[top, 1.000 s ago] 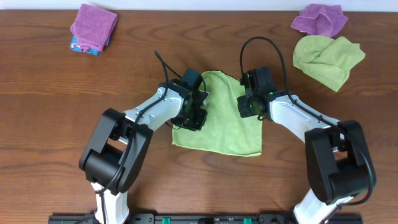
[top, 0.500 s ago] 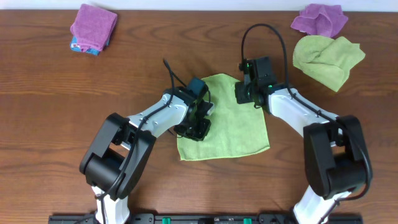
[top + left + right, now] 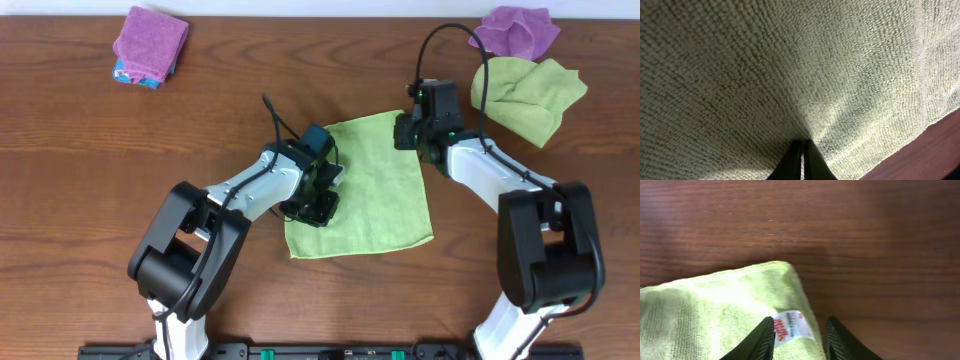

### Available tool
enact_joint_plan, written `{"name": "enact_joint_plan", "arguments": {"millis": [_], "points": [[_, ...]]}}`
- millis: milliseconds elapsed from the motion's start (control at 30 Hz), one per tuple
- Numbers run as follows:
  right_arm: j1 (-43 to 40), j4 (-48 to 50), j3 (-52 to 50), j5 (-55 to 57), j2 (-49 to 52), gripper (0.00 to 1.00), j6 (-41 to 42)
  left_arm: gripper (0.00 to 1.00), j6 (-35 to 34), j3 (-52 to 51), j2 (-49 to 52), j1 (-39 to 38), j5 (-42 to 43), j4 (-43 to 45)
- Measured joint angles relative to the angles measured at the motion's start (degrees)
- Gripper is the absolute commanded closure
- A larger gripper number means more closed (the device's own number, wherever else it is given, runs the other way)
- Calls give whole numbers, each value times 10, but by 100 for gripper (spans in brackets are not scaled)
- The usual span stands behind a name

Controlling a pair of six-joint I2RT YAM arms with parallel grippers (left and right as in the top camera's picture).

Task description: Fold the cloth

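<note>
**Mia:** Where is the cloth (image 3: 375, 190)?

**Ben:** It lies in the middle of the brown counter (image 3: 200, 130). It is light green and spread out almost flat, a bit crooked.

**Mia:** What is the left pincer (image 3: 801, 144) doing?

**Ben:** It is at the left edge of the cloth. Its camera sees green fuzz nearly everywhere. The two dark fingers are pressed together, and a bit of cloth is pinched between them. Little creases run out from the tips. So it is clenched on the cloth.

**Mia:** And the right pincer (image 3: 800, 321)?

**Ben:** It is at the far right corner of the cloth. Its fingers (image 3: 764, 337) stand apart, one on each side of the corner. The corner lies flat on the wood between them. I think that one is released.

**Mia:** Is there something white there?

**Ben:** Yes, a small white tag (image 3: 790, 325) with red print. It sits on the cloth right by the corner, between the two fingers.

**Mia:** What else is on the counter?

**Ben:** A crumpled green rag (image 3: 530, 95) is at the far right, near the right arm. A crumpled purple rag (image 3: 515, 30) is just behind it. At the far left is a folded purple rag (image 3: 152, 38), on top of something blue. All of these are apart from the cloth.
</note>
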Motion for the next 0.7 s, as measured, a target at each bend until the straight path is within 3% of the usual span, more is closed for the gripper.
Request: {"name": "enact_joint_plan", "arguments": {"millis": [133,267,533,700], "points": [[-5,-67,30,0,0,65,5,94,8,-3,-5,0,-2,4],[-5,-175,98,0,0,58,-4,94,13,-5,-23,1,-31,5],[-5,-313,206,0,-8,54,-27,94,9,1,-204,63,-102,30],[-5,-360,207,0,-40,51,-49,94,8,1,-238,105,-144,33]]}}
